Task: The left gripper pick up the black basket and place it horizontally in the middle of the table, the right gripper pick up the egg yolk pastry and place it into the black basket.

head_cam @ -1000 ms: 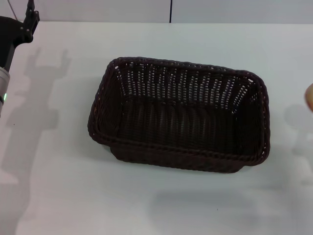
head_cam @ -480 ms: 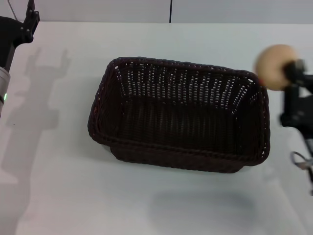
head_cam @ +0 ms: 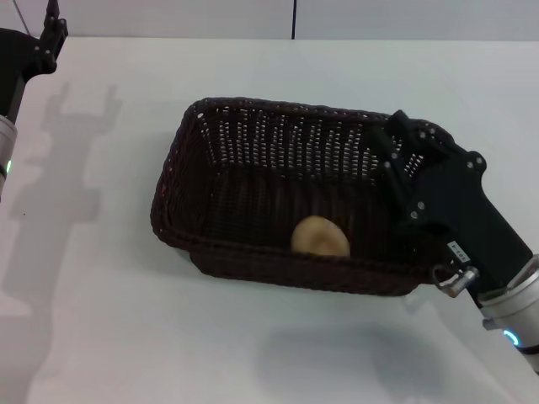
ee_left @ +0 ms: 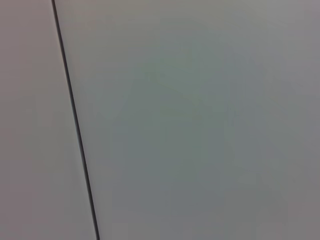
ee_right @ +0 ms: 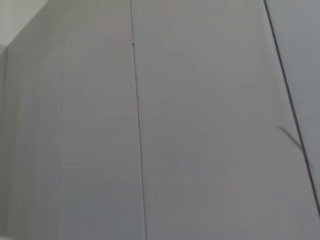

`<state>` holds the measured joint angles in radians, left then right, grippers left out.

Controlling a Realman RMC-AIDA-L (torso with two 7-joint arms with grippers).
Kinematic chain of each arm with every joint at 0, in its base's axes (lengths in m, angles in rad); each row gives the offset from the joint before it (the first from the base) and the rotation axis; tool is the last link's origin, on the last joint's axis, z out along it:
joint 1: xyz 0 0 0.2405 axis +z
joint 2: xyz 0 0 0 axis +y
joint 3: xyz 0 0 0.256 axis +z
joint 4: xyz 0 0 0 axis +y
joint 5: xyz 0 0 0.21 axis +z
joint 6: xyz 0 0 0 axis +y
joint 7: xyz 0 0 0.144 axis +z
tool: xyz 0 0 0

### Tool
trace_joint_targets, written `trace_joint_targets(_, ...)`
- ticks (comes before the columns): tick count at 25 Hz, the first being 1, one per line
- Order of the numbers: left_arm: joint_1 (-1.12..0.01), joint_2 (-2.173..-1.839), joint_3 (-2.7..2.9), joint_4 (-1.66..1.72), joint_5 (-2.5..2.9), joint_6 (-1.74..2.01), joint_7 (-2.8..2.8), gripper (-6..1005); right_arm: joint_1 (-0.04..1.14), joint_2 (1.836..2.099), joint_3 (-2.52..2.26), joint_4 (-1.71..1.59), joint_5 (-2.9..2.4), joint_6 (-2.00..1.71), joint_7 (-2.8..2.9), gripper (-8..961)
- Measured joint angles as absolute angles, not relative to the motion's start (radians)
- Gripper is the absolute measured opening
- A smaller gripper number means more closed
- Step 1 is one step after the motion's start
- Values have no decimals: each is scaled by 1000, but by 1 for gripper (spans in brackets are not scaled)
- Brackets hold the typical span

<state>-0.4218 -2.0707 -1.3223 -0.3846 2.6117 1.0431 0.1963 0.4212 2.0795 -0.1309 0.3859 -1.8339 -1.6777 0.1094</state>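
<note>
Dark woven wicker basket set mid-desk; round tan pastry deposited inside. Right gripper jaws released; left gripper jaws: open. Only withdrawal judged outstanding.

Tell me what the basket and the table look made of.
Black basket: woven wicker or plastic rattan, matte dark brown-black; openwork sides and a braided rim show the weave. Table: smooth white hard surface, likely laminate; it takes soft shadows, with no grain visible.

Right gripper: black angular housing, metal fitting, white-grey wrist, blue light. Left arm: black, green light.
</note>
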Motion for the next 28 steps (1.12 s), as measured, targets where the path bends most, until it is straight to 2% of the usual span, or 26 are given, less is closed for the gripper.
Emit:
trace_joint_targets(1, -422, -2070, -1322, -383, 2611, 1043, 196, 776, 416, 2079, -127, 386, -1832, -1682, 110, 67)
trace_joint_targets(5, -418, -2070, -1324, -381, 2611, 1044, 196, 777, 372, 2078, -77, 379, -1828, -1702, 110, 186)
trace_joint_targets(7, -413, -2070, -1326, -380, 2611, 1044, 196, 777, 299, 2078, 19, 360, -1828, -1740, 108, 245)
trace_joint_targets(8, -410, -2069, -1326, -380, 2611, 1044, 196, 777, 299, 2078, 19, 360, -1828, -1740, 108, 291)
trace_joint_targets(12, -387, -2069, -1328, -386, 2611, 1046, 184, 777, 163, 2079, 201, 303, -1828, -1809, 110, 474)
trace_joint_targets(15, -369, -2069, -1329, -387, 2611, 1049, 152, 777, 111, 2079, 300, 265, -1828, -1809, 129, 700)
trace_joint_targets(20, -337, -2068, -1323, -385, 2616, 1052, 99, 777, 58, 2080, 453, 174, -1827, -1795, 246, 775)
trace_joint_targets(28, -302, -2069, -1303, -374, 2616, 1060, 20, 778, 16, 2085, 522, 173, -1788, -1783, 260, 808)
